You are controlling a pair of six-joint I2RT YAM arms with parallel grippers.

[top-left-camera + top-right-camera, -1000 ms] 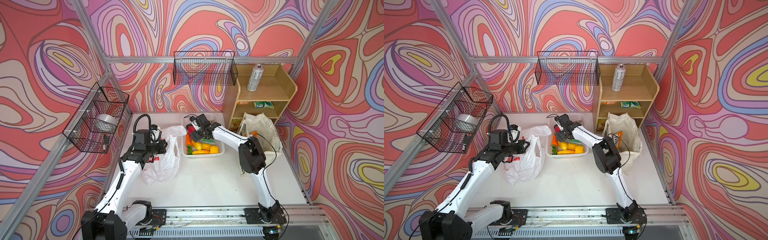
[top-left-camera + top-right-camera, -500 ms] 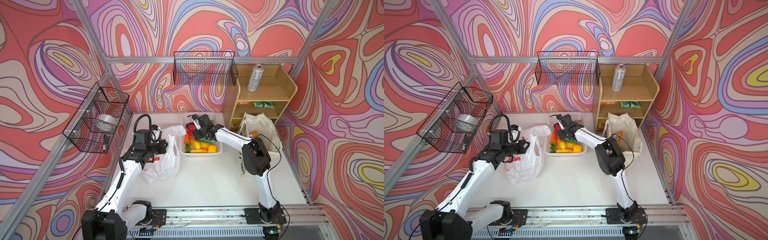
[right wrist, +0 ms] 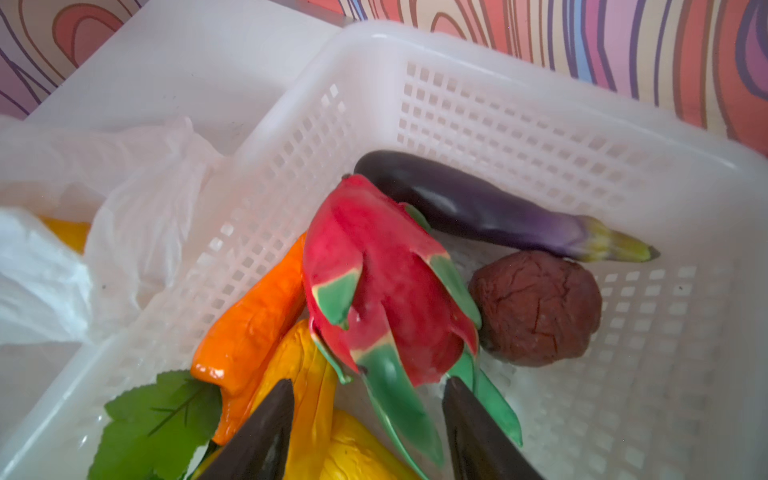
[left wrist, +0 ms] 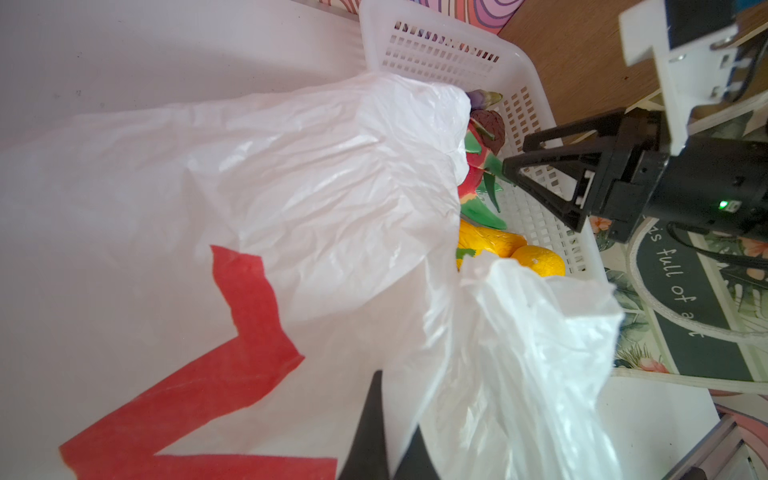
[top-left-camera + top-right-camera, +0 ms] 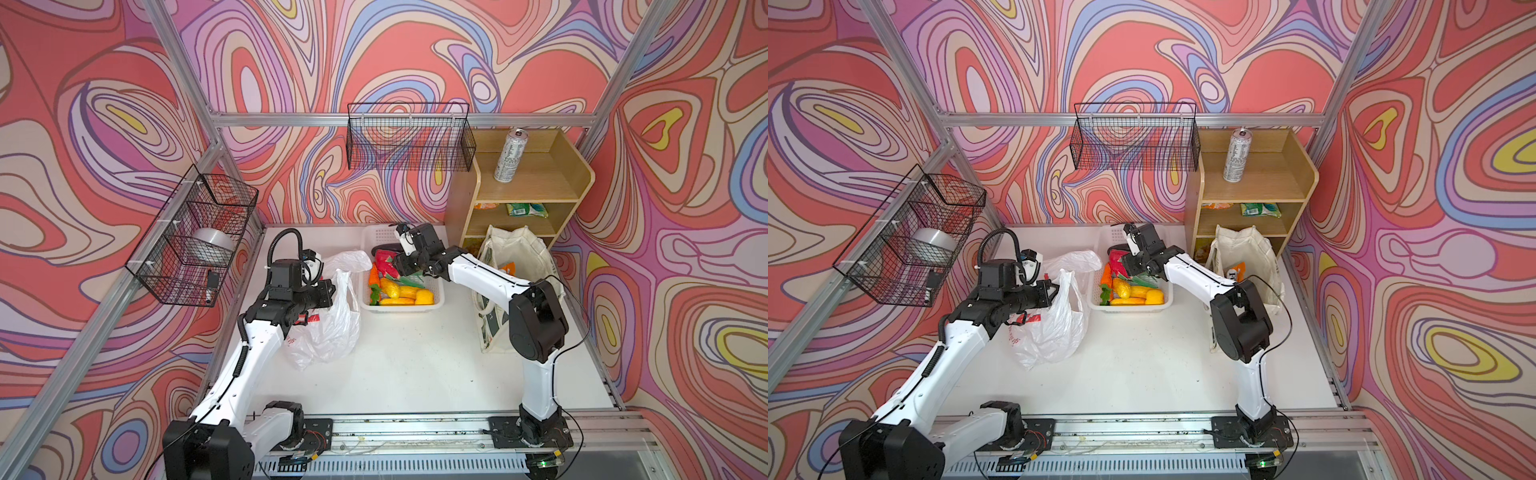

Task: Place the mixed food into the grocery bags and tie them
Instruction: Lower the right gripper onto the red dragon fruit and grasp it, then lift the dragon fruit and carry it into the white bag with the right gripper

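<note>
Right wrist view: the right gripper point(image 3: 369, 388) stands half-open astride the green scales of the dragon fruit point(image 3: 382, 282); whether it pinches yet is unclear. Better to close on the glossy pink body. In a top view the fruit lies toward ten o'clock in the basket point(image 5: 407, 308); at the basket's nine o'clock the left gripper point(image 5: 332, 287) pinches the plastic bag point(image 5: 332, 332).

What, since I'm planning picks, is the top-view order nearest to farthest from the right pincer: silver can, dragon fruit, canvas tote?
1. dragon fruit, in the basket, at the right pincer.
2. canvas tote, standing before the shelf.
3. silver can, atop the shelf.
</note>
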